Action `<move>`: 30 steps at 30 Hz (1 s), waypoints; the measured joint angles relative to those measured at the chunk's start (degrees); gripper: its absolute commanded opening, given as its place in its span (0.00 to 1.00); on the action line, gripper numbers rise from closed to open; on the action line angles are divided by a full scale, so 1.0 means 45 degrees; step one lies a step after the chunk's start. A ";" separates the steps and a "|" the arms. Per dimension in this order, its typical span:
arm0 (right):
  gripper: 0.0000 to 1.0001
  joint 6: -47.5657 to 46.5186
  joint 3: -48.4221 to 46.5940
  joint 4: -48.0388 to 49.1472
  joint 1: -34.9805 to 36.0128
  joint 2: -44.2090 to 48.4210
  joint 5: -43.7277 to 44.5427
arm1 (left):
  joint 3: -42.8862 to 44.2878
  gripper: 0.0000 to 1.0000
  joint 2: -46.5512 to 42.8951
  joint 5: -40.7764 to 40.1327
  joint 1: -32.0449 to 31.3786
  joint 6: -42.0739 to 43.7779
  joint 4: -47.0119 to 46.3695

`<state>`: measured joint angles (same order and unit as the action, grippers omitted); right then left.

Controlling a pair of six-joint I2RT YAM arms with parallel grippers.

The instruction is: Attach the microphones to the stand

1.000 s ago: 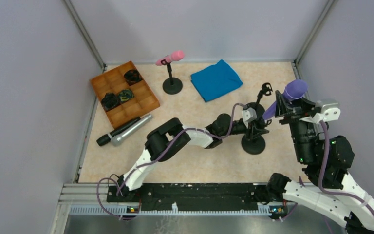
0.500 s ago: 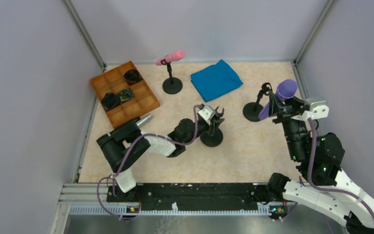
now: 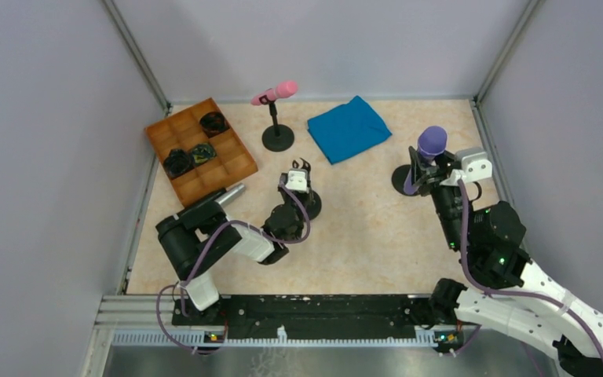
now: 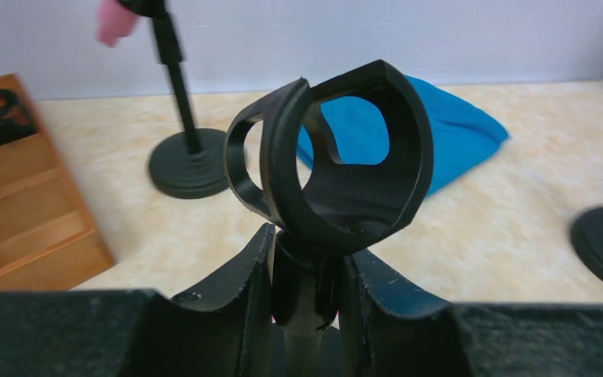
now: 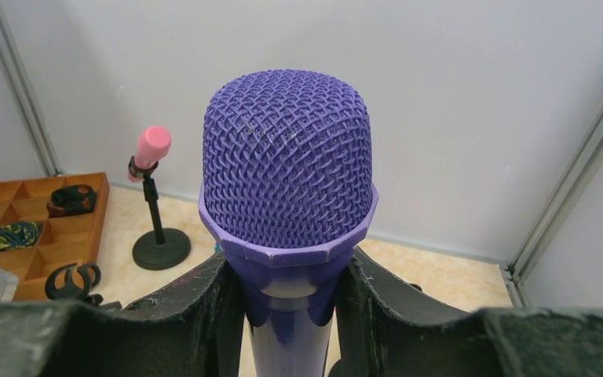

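**Holding one stand and one microphone ready, either side of the blue cloth**

The left gripper (image 4: 308,255) is clamped on the neck of an empty stand (image 3: 305,192), just under its clip (image 4: 338,157). The hold looks chosen to leave the open cradle clear for a handle. The right gripper (image 5: 289,271) is closed round the handle of the purple microphone (image 5: 286,165), just below the mesh head. The head points up and the tail hangs free, probably so that the tail can be fed into a clip.

Taking the blue cloth (image 3: 349,127) as the marker:
- The held stand sits nearer the arms and a little to the cloth's left.
- The purple microphone hangs to the cloth's right, directly over a second stand (image 3: 400,181), which looks like its intended seat. That stand's clip is hidden behind the gripper.
- The pink microphone (image 3: 276,93) is already clipped to its own stand just left of the cloth.
- The wooden tray (image 3: 200,149) is well to the cloth's left.
- The tip of the silver-grey microphone (image 3: 232,191) shows beside the tray, and the rest is under the left arm.
- The black microphone cannot be made out.

One microphone appears mounted, one is poised, and two wait.
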<state>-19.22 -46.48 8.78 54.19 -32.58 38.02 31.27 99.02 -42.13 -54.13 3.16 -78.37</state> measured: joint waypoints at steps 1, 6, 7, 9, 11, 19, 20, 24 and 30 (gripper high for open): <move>0.00 0.0010 0.0000 0.0005 0.0000 -0.0029 -0.0015 | 0.0005 0.02 0.0044 -0.0403 -0.0005 0.0078 -0.0175; 0.00 0.0136 0.0000 0.0010 0.0000 -0.0058 -0.0102 | 0.0151 0.31 0.0763 -0.2346 -0.0010 0.0617 -0.0777; 0.00 0.0180 0.0000 0.0010 0.0000 -0.0063 -0.0107 | 0.0189 0.37 0.0816 -0.2531 -0.0015 0.0612 -0.0879; 0.00 0.0194 0.0000 0.0010 0.0000 -0.0087 -0.0117 | 0.0253 0.50 0.0860 -0.2720 -0.0044 0.0602 -0.0889; 0.00 0.0199 0.0000 0.0010 0.0000 -0.0112 -0.0126 | 0.0316 0.63 0.0899 -0.2793 -0.0044 0.0544 -0.0952; 0.00 0.0223 0.0209 0.0049 0.0000 -0.0146 -0.0146 | -0.0015 0.99 0.0636 -0.1821 -0.0039 -0.0165 -0.0918; 0.00 0.0228 0.0243 0.0053 0.0000 -0.0165 -0.0151 | -0.0277 0.99 0.0403 -0.1486 -0.0039 -0.0364 -0.0753; 0.00 0.0223 0.0267 0.0063 0.0000 -0.0345 -0.0204 | -0.1540 0.99 -0.1200 0.0029 -0.0029 -0.1103 0.0146; 0.00 0.0228 0.0500 0.0126 0.0000 -0.0573 -0.0359 | -0.3881 0.99 -0.3672 0.3152 0.0447 -0.1423 0.0442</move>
<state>-18.20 -44.23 9.34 54.19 -35.16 36.40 13.80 82.50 -27.94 -52.12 -3.25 -76.38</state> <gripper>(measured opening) 0.391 0.987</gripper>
